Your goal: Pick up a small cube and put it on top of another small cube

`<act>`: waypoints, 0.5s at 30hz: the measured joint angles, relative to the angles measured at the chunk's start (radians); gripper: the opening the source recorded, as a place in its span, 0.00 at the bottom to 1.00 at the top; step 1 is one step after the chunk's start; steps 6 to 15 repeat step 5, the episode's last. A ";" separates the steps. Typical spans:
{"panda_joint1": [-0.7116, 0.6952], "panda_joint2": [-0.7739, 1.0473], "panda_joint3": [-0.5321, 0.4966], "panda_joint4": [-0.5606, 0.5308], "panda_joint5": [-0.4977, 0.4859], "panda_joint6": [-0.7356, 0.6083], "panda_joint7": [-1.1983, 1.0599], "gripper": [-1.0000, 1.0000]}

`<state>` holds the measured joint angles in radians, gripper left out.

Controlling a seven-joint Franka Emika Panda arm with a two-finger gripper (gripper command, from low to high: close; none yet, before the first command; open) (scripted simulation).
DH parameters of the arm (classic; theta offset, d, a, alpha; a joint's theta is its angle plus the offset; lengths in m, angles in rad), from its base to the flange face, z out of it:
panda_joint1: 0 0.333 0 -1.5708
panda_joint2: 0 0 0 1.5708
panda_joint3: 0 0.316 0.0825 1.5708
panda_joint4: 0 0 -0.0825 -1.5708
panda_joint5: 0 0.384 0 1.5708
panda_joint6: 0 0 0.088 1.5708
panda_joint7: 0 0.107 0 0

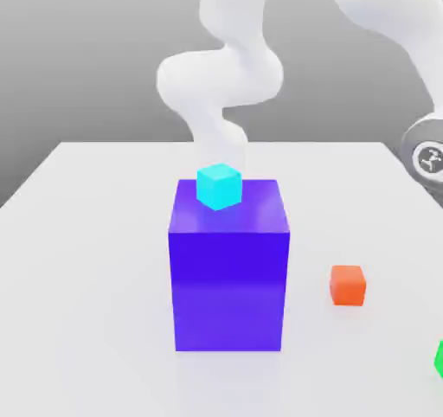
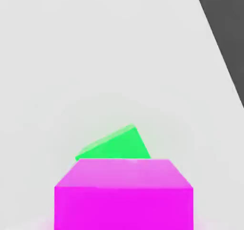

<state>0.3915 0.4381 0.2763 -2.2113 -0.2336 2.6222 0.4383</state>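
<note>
Starting from the exterior view's left, a tall, glossy purple-blue block stands upright on the smooth white table, with a bright cyan cube resting on its top face, turned so that one corner points forward. Further right, a small orange-red cube sits on the table, apart from the block. At the right edge a bit of a green cube pokes in, while the white jointed robot arm reaches across the background above.

In the hand view, the small magenta-pink cube is close to the camera, in front of the green one and hiding its lower part. The gripper is closed down; whether it has the pink cube between its pads I cannot tell for certain, though the cube's square, centred pose suggests it may.

For handling, I would judge the pink cube light and stiff, unlikely to crush, perhaps a little slippery on its smooth sides. The sound hold is across two opposite upright faces, at mid-height, keeping its base level for stacking. It looks plain and unmarked, with flat faces, crisp straight edges, a paler pink top and a vivid magenta side.
</note>
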 joint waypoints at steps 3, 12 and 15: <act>0.000 0.000 0.000 0.000 0.000 0.000 0.000 1.00; 0.000 0.000 0.000 0.000 0.000 0.000 0.000 1.00; 0.000 0.000 0.000 0.000 0.000 0.000 0.000 1.00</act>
